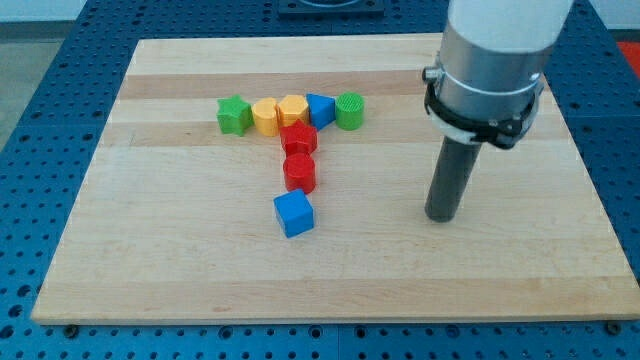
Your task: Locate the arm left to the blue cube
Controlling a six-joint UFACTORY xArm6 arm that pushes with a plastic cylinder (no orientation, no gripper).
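Note:
The blue cube [294, 213] lies on the wooden board [150, 250], a little left of the board's middle and toward the view's bottom. My tip [441, 216] rests on the board well to the view's right of the blue cube, at about the same height in the view. Above the cube a red cylinder [300, 172] and a red star block [298, 139] form a column. Across the top runs a row: green star [233, 115], yellow heart block [265, 116], yellow hexagon [292, 109], blue triangular block [319, 109], green cylinder [349, 110].
The arm's wide grey body [492, 60] hangs over the board's upper right. The board lies on a blue perforated table [40, 120], which shows on all sides.

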